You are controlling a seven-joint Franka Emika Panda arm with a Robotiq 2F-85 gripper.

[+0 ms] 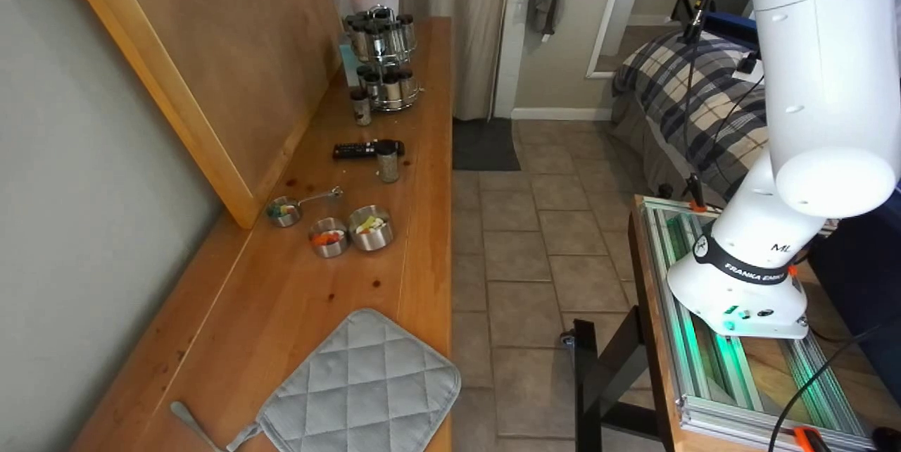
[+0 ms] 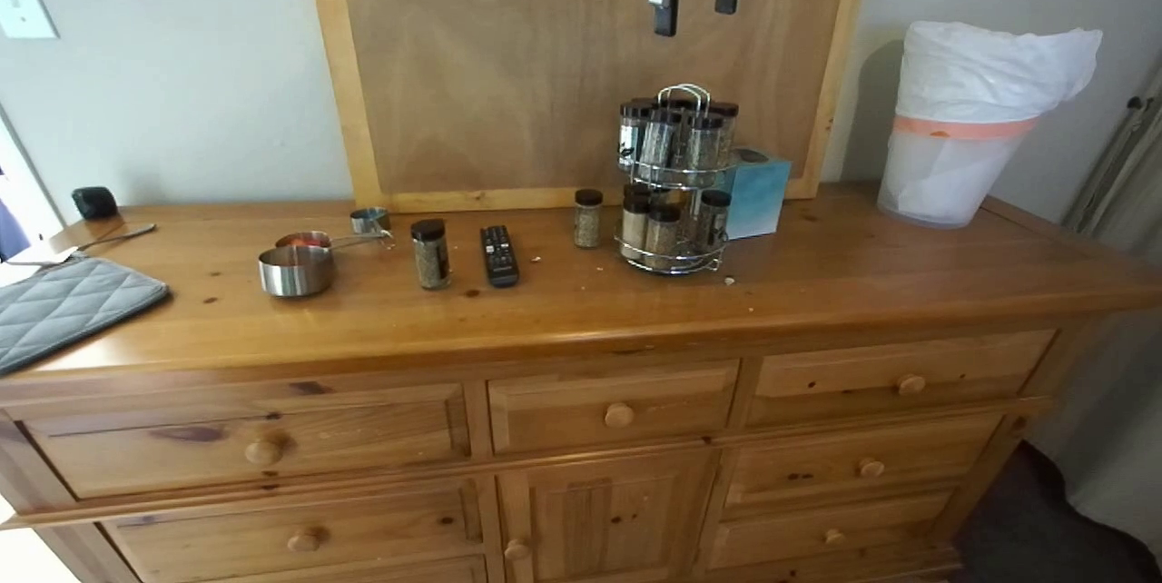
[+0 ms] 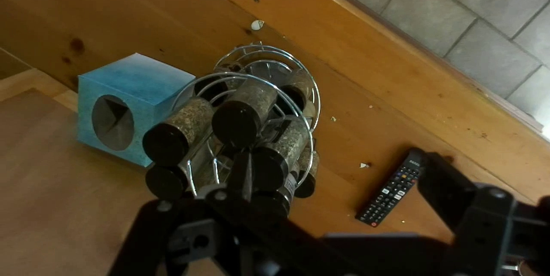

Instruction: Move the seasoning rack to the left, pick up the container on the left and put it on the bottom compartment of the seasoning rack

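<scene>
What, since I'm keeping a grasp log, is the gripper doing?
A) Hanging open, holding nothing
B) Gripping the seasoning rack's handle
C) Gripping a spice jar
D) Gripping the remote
A: in an exterior view the gripper hangs clear of the seasoning rack, its fingers apart with nothing between them.

In an exterior view, the camera looked down from high up, along the length of the tabletop [image 1: 281, 297], with the grey quilted pad [image 1: 362, 385] nearest, the seasoning rack [image 1: 386, 60] at the far end and the robot arm [image 1: 823, 86] on the picture's right. In an exterior view, it faced the drawers [image 2: 563, 412] and wooden panel [image 2: 490, 65] almost square on, from somewhat above the tabletop. Both exterior views shared the stretch from pad to rack. The wrist view pointed steeply down past the hand [image 3: 335, 166], close over the rack, sharing rack and remote [image 3: 389, 192] with both exterior views.
</scene>
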